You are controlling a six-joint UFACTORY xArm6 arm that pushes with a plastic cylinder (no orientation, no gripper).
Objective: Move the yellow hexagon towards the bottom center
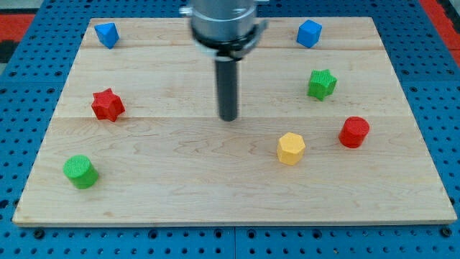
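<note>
- my tip (228, 118) rests on the tabletop (180, 180) close to its middle, with no block touching it.
- the yellow hexagon (291, 148) lies to the right of my tip and somewhat nearer the view's bottom, apart from it with bare wood between.
- that offset is what the coming move turns on: the bottom centre lies down and to the left of the hexagon, so a push should come from its far right side, while my tip now stands on its far left side.
- as i judge it, my tip would first have to pass round the far side of the hexagon, between it and the green star (322, 83), before pressing it toward the near edge and leftward.
- the red cylinder (353, 132) sits just right of the hexagon, near but apart, and could be nudged during that detour.
- the hexagon's long axis hardly matters; it looks about as wide every way, though the view is too coarse to be sure how its faces are turned.
- there is no claw on this arm, only the rod, so nothing opens or closes.
- the red star (108, 105), green cylinder (80, 171) and two blue blocks (106, 34) (309, 33) lie well away from the path.
</note>
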